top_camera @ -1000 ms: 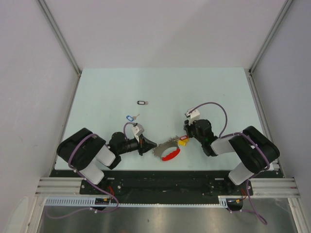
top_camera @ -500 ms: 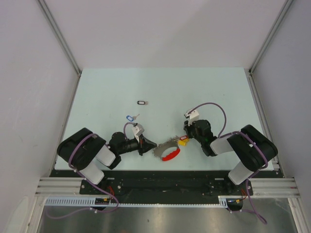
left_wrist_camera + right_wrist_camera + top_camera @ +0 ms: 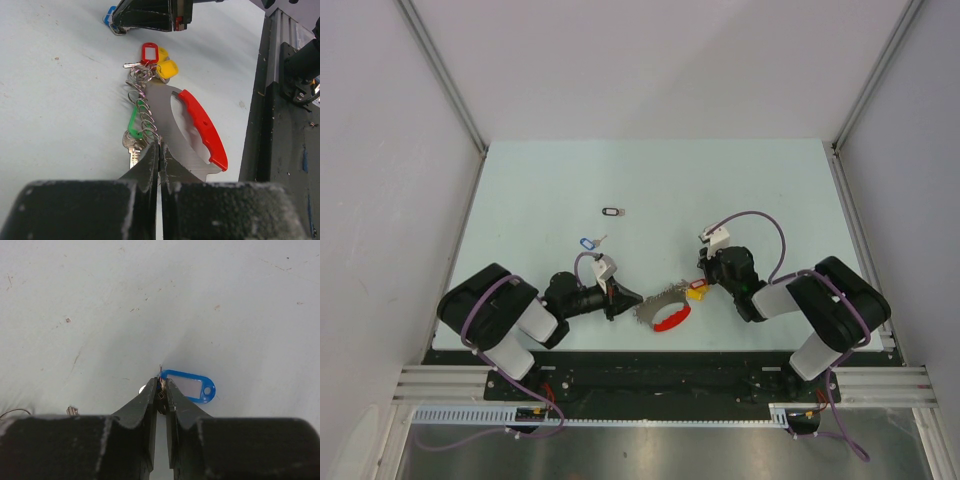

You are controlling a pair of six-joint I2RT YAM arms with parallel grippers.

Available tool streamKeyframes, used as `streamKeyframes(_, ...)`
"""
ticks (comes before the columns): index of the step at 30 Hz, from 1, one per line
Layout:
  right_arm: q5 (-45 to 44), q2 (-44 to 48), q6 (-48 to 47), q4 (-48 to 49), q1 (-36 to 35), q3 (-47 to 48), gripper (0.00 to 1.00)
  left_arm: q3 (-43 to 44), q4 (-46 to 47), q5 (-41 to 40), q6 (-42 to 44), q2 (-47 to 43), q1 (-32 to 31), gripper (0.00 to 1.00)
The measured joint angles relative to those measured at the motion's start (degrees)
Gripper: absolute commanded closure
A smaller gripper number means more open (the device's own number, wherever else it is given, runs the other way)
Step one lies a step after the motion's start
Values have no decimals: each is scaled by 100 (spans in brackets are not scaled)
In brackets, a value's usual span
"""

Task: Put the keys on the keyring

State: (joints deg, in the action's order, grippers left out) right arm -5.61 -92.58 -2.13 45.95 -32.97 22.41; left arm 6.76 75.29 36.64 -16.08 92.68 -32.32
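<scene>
The left gripper (image 3: 159, 150) is clamped shut, its two black fingers pressed together on the near edge of the keyring (image 3: 167, 117), a flat silver metal plate with a red curved band (image 3: 202, 127) down its right side and a chain of thin wire rings down its left. The keyring stretches straight ahead of this gripper's tips over the pale table (image 3: 540, 190). A green tag (image 3: 134, 122) lies just left of the tips, and a red tag (image 3: 149, 51) and yellow tags (image 3: 167, 69) sit at the far end.

The right gripper (image 3: 160, 386) sits at that far end, its jaws drawn in to a thin slit. Its tips pinch the end of a tiny silver key with a blue oblong plastic tag (image 3: 187, 386), which lies flat on the table just ahead and right of them.

Beyond the left gripper lie a second blue-tagged key (image 3: 588, 242), near its wrist, and farther out a black-tagged key (image 3: 612, 211), both loose and well apart from the right gripper
</scene>
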Motion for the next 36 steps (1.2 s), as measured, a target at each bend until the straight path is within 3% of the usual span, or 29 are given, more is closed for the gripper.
streamKeyframes(6, 2, -66, -13, 39, 0, 35, 87, 0, 0, 0, 0, 0, 0, 100)
streamKeyframes(13, 7, -101, -57, 61, 0, 50, 100, 0, 0, 0, 0, 0, 0, 100)
streamKeyframes(21, 52, -13, -114, -66, -7, 55, 100, 0, 0, 2, 2, 0, 0, 99)
streamKeyframes(36, 988, 1849, -129, -1996, -173, 323, 100, 0, 0, 273, 105, -24, 0, 100)
